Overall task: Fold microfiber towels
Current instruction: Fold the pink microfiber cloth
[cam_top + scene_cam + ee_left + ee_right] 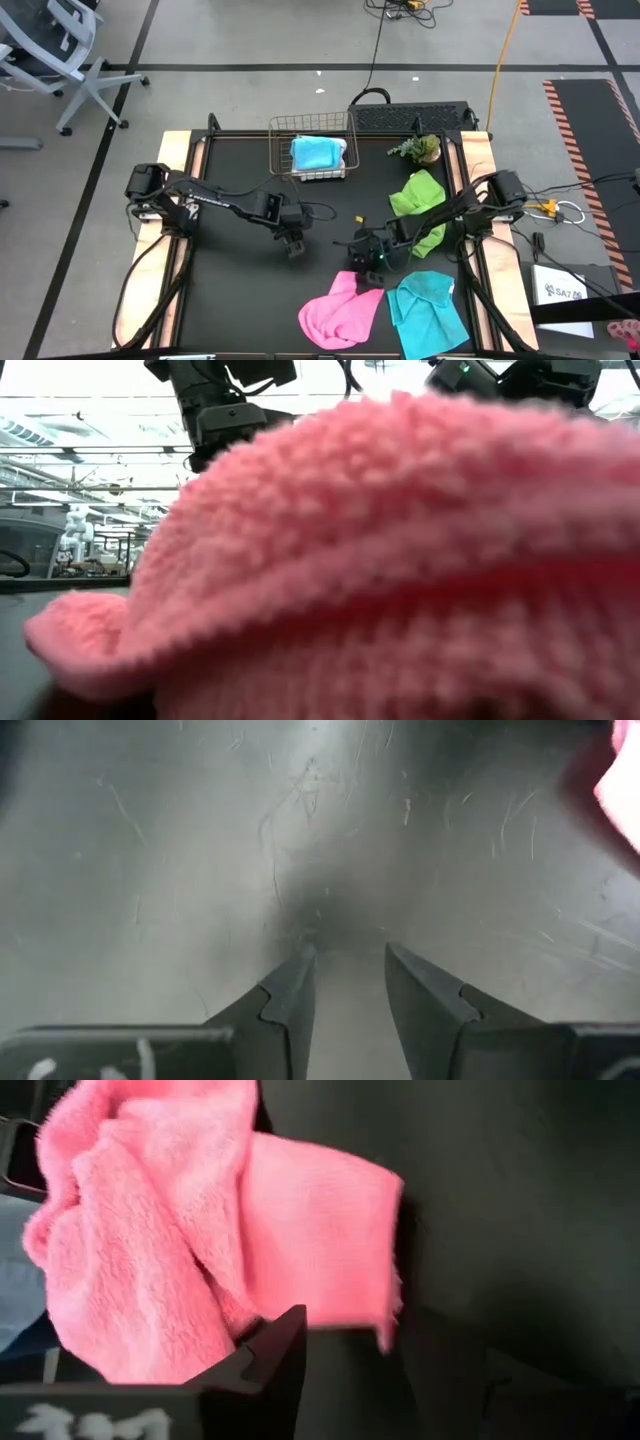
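We see the left claw point(296, 247) mid-bench, fingers apart, grasping nothing. Blue towel point(314, 152) in the wire basket point(281, 135) at the far edge. Pink towel point(340, 310) rumpled at the near edge; right claw point(368, 268) just above it, released. Cyan towel point(428, 308) beside it, green towel point(420, 207) toward the right edge.

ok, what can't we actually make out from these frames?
- Low view: the pink towel fills the picture and hides the table and the other towels.
- High view: what lies beneath the blue towel in the wire basket is covered by it.
- Right wrist view: the right gripper shows one finger only; the other is lost in shadow.
- Left wrist view: the left gripper, open and empty, faces blurred bare table; a pink edge is cut off at the corner.
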Controlling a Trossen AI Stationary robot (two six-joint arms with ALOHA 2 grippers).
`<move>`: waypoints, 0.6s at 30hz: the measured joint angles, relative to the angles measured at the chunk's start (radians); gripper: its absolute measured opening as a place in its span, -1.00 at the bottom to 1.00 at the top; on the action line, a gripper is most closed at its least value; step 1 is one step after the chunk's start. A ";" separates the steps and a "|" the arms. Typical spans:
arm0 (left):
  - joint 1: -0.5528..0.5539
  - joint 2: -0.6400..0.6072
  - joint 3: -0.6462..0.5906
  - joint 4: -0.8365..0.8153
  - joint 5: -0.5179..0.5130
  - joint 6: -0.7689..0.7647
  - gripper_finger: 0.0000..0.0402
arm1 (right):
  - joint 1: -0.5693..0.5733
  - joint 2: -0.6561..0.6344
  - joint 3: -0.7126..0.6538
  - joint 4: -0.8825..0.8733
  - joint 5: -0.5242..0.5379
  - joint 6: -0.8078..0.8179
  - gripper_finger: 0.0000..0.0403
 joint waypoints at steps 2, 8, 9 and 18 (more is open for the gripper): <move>0.001 0.000 0.000 -0.002 -0.003 0.000 -0.39 | 0.001 0.010 -0.001 0.038 -0.003 0.010 -0.23; 0.015 0.000 0.000 -0.011 -0.009 0.000 -0.39 | 0.001 0.020 -0.002 0.075 -0.001 0.012 -0.23; 0.017 0.000 0.000 -0.013 -0.009 0.000 -0.39 | 0.001 0.020 -0.002 0.075 -0.001 0.012 -0.23; 0.029 0.000 0.000 -0.011 -0.009 -0.010 -0.39 | -0.001 0.011 -0.002 0.081 0.003 0.111 -0.93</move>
